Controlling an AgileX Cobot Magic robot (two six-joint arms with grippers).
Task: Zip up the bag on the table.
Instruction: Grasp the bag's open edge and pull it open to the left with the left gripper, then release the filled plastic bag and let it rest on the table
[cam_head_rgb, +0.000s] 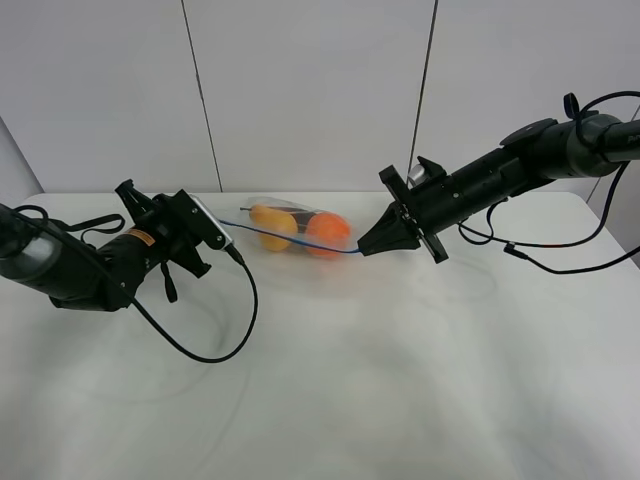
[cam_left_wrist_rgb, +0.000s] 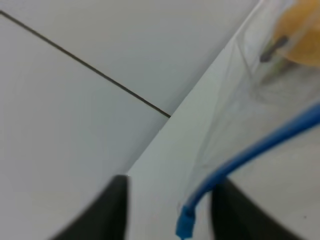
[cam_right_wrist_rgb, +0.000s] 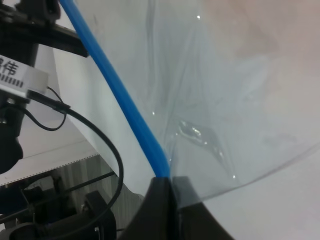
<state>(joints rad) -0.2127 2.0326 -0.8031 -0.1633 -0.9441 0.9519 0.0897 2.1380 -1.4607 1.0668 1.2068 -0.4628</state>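
Well back on the counter (cam_head_rgb: 400, 380), the bag (cam_head_rgb: 300, 215) lies holding fruit (cam_head_rgb: 326, 232); the right hand (cam_right_wrist_rgb: 169, 182) pinches one end of its blue zip strip (cam_right_wrist_rgb: 125, 105), the left hand (cam_left_wrist_rgb: 170, 210) stands parted around the other end.

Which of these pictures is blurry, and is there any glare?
Left wrist view: the blue zip strip and the fruit are out of focus. Right wrist view: sharper, small glints on the bag. High view: even light, faint shadows on the table.
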